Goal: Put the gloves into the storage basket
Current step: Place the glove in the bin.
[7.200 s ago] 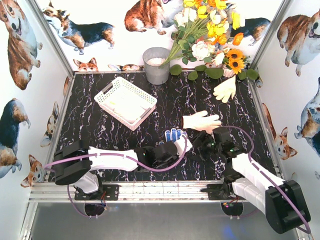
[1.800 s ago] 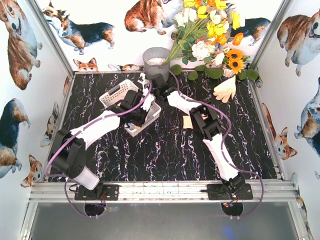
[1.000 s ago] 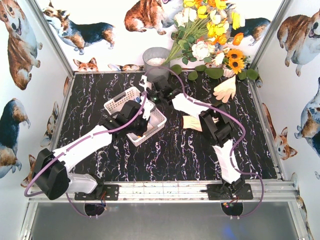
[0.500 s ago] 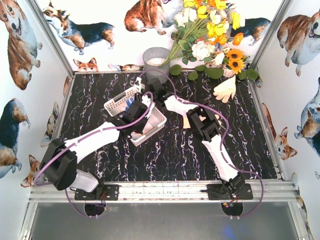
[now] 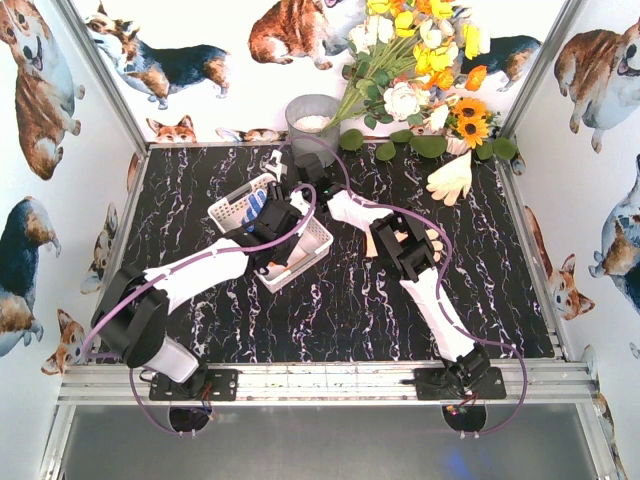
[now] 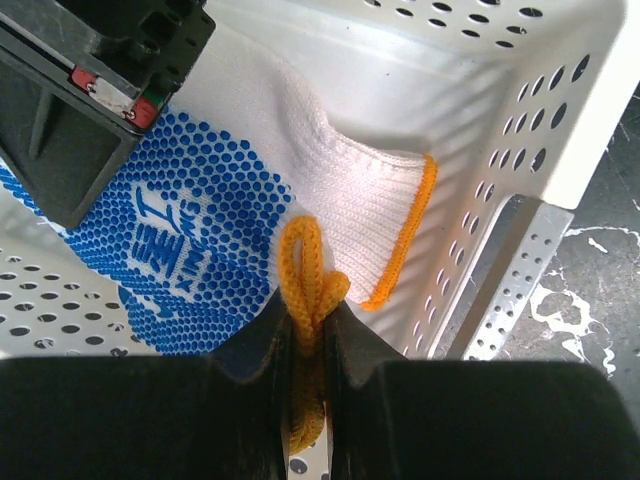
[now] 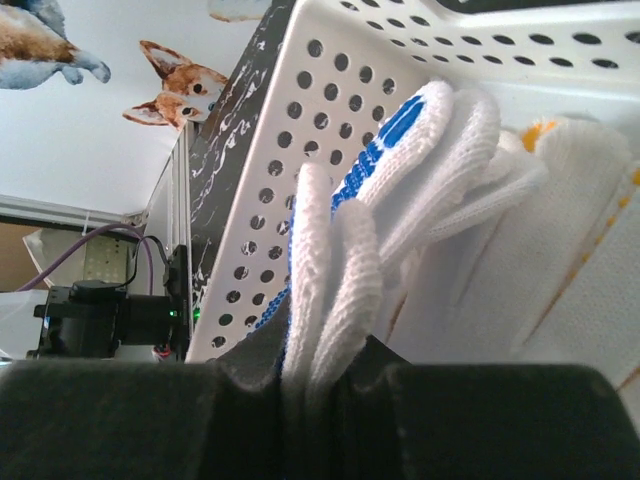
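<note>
The white storage basket (image 5: 316, 240) sits left of the table's middle. A blue-and-white glove (image 5: 256, 205) hangs stretched over it between both grippers. My left gripper (image 6: 310, 312) is shut on the orange loop at the glove's (image 6: 200, 230) cuff, above the basket's lattice wall (image 6: 560, 110). My right gripper (image 7: 325, 352) is shut on that glove's white knit fingers (image 7: 400, 170). Another white glove with orange trim (image 7: 585, 230) lies inside the basket (image 7: 330, 100). In the top view, the left gripper (image 5: 280, 215) and right gripper (image 5: 292, 186) meet over the basket.
A cream glove (image 5: 372, 244) lies half hidden under the right arm. Another cream glove (image 5: 452, 178) lies at the back right. A grey metal bucket (image 5: 312, 128) and a flower bunch (image 5: 420, 70) stand at the back wall, just behind the basket.
Both grippers have carried the glove a little left and back over the basket, and its blue palm now shows. Both stay shut.
</note>
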